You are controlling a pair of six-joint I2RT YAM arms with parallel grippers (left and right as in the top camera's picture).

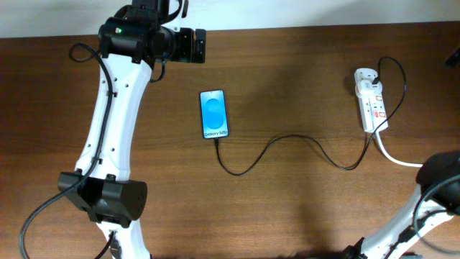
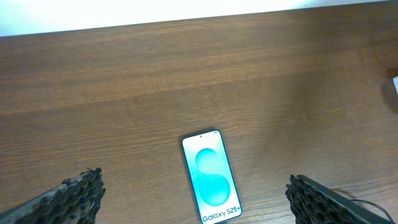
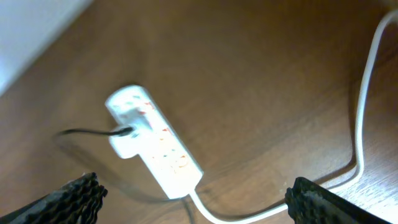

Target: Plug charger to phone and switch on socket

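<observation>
A brown wooden table [image 1: 287,216], seen from above and from both wrists.

The right gripper [image 3: 194,183] is moving fast, off to the right of the white power strip [image 3: 155,149]. Its two fingers [image 3: 323,202] are spread as wide as they go and hold nothing. In its view the strip lies slantwise ahead of them, nearer the finger at the picture's left. Its thick white cord [image 3: 367,93] curves close by the other finger.

The left gripper [image 2: 194,186] is likewise wide open and empty. The phone [image 2: 210,177], its screen lit blue, lies flat between its fingers [image 2: 71,199] and touches neither.

The thin black charging cable [image 1: 287,139] snakes from the strip to the phone's bottom edge and seems to meet it there. Whether the tip is fully seated is too small to tell.

If it is seated, the step in hand is likely the switch. To do it well, the right fingers should probably close into one firm tip. They should then line up over the red-marked switches [image 3: 177,160] near the black plug [image 3: 127,130] and press straight down. A sideways push could slide or tip the light strip. The switches are small and blurred here, so which one serves the plug cannot be told.
</observation>
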